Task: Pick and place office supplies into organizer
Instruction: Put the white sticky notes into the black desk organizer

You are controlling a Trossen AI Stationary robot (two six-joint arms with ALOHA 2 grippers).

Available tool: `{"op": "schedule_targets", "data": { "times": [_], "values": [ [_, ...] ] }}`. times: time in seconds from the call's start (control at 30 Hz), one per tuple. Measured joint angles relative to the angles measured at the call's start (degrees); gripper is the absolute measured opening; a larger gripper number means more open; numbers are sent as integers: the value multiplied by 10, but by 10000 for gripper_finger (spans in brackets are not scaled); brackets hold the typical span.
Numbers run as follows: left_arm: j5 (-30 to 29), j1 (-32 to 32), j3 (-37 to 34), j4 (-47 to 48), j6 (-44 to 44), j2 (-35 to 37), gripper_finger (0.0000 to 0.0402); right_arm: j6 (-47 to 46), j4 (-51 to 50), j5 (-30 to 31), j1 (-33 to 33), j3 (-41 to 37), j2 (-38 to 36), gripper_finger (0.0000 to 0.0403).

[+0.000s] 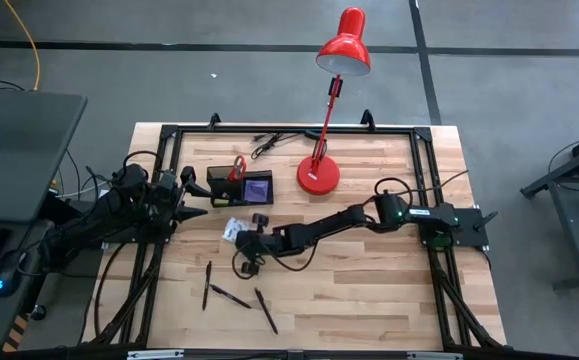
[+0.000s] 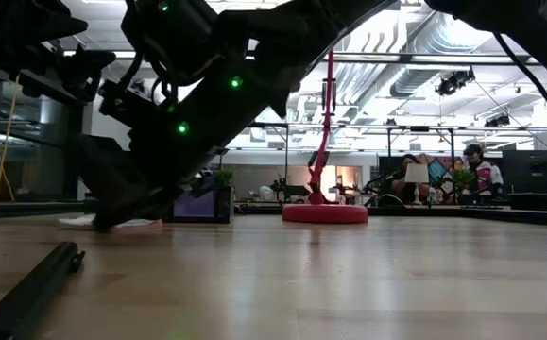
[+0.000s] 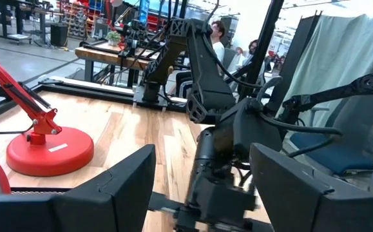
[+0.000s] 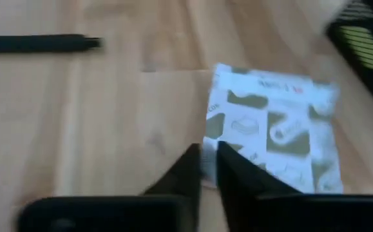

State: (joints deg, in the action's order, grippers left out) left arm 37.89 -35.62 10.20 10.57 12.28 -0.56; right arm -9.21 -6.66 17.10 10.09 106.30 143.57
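3 black pens (image 1: 207,284) on the table, 1 white-grey patterned packet (image 4: 273,129), 1 red-handled scissors (image 1: 237,167), 1 purple pad (image 1: 257,189), 1 organizer (image 1: 223,178), 1 red lamp (image 1: 321,172), 2 arms.

High view is looking straight down from above, taking in the whole table (image 1: 369,290) and both arms. Low view is sitting at tabletop height, facing level across the wood toward the red lamp (image 2: 326,210) and the room behind. Left wrist view is looking forward past its own fingers (image 3: 109,193) at the right arm, close by, sharing the lamp base. Right wrist view is pointing down, very near the patterned packet (image 4: 276,129).
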Motion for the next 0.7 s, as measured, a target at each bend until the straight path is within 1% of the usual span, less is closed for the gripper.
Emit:
{"op": "schedule_targets", "data": {
  "times": [0.03,0.13,0.3,0.43,0.6,0.7],
  "values": [
    [0,0,0,0,0,0,239,-6,-7,10,0,0,0,13],
    [0,0,0,0,0,0,239,-22,-11,50,5,-1,1,19],
    [0,0,0,0,0,0,239,-9,-23,104,26,-4,-10,5],
    [0,0,0,0,0,0,239,-13,-51,129,43,-6,-33,1],
    [0,0,0,0,0,0,239,-24,-85,189,61,-4,-64,0],
    [0,0,0,0,0,0,239,-26,-105,203,61,-5,-76,0]
  ]
}}
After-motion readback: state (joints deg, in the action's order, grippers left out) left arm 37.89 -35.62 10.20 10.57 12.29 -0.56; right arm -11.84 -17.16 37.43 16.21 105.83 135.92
